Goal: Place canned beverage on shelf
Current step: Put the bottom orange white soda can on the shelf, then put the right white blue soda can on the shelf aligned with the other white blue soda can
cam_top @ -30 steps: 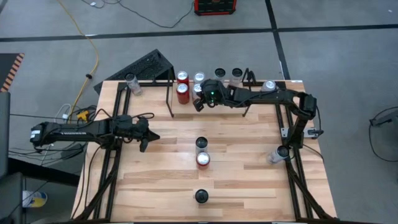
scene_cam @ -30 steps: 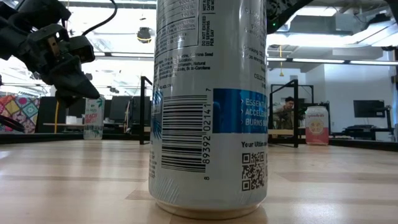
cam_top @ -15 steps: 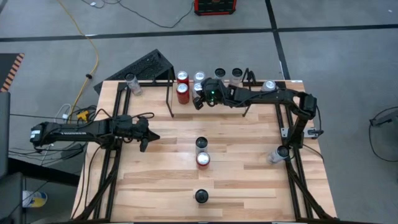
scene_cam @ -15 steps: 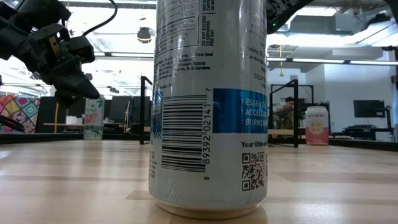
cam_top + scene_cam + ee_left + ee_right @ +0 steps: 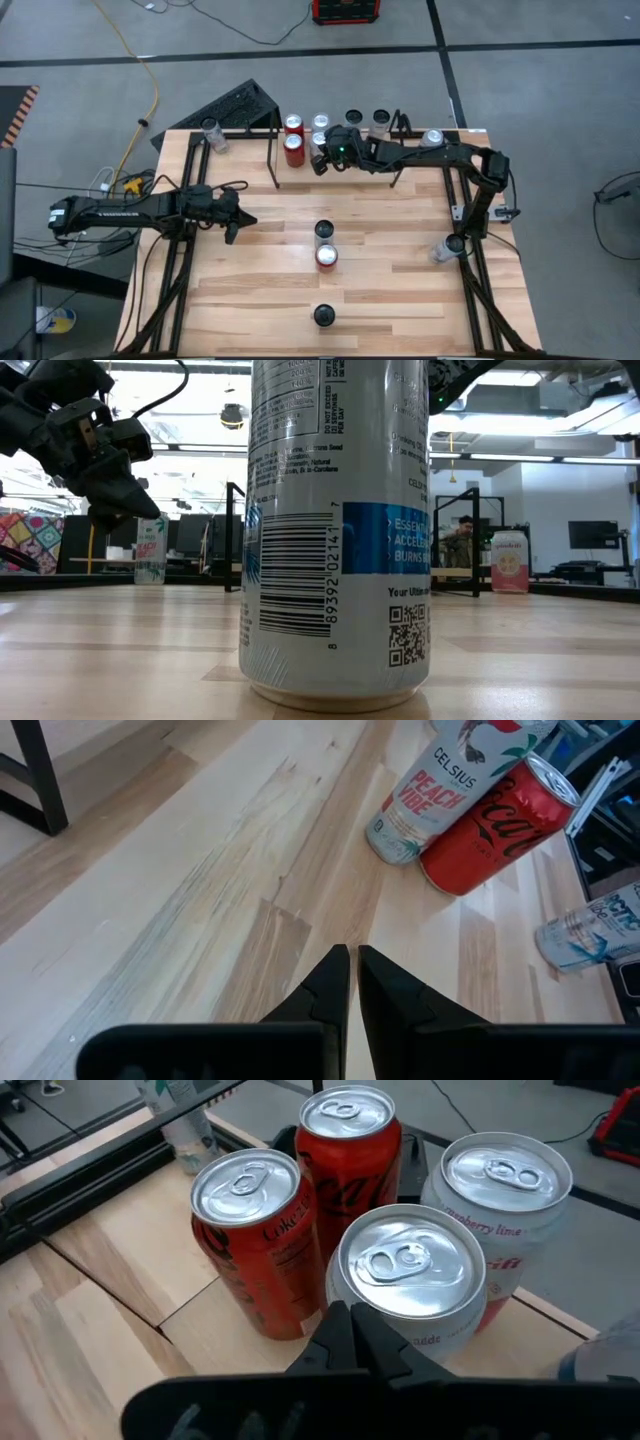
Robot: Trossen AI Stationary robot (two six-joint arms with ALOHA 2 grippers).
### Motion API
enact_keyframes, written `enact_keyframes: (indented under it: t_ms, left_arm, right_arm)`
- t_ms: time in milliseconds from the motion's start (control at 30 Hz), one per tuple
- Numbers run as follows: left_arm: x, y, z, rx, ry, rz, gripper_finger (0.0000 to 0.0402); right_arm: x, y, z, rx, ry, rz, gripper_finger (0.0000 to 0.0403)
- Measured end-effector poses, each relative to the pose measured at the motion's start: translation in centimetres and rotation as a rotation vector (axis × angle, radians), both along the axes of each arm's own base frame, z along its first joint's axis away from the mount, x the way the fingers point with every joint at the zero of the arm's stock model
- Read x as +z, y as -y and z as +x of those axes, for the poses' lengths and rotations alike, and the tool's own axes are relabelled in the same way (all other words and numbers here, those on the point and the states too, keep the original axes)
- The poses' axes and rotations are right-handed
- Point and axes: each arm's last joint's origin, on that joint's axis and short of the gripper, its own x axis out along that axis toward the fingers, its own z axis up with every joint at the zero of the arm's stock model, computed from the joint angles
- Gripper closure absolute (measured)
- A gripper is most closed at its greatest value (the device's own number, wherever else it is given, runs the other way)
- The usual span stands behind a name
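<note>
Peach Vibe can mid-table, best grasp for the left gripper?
Grip the Peach Vibe can across its round sidewall, mid-height. It stands upright touching the red cola can, so the fingers should close across the axis that avoids that contact side. The left gripper is shut now and probably must open first.

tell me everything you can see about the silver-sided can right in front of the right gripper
The silver-sided can stands upright on the shelf, between its rods. Its top is bright aluminium with an unopened pull tab, and its pale side carries small dark print. A taller white can with pink lettering stands close behind it, and a red Coke can stands beside it. The right gripper, fingers shut, sits just in front; contact cannot be judged.
</note>
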Motion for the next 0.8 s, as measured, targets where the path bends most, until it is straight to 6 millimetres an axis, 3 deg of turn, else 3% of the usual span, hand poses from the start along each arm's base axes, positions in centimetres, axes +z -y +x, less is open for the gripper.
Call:
enact_keyframes:
  t_ms: [200,367,500,633,800]
  left_arm:
    - [0.0,0.1,0.0,-0.022,0.001,-0.011,0.0391]
    - [0.0,0.1,0.0,-0.02,-0.004,-0.016,0.0391]
    - [-0.1,0.0,0.0,-0.002,-0.006,-0.01,0.0391]
    - [-0.1,-0.1,0.0,0.034,-0.008,0.005,0.0391]
    - [0.0,-0.3,0.0,0.105,-0.008,0.001,0.0391]
  right_arm:
    - [0.1,-0.4,0.1,0.01,0.003,-0.002,0.0403]
    - [3.5,-3.0,-1.5,0.06,0.03,0.007,0.0403]
    - [6.4,-6.8,-3.9,0.146,-0.011,0.02,0.0403]
    - [8.8,-10.9,-7.6,0.237,-0.078,0.068,0.0403]
    - [10.0,-13.9,-13.0,0.209,-0.183,0.222,0.0403]
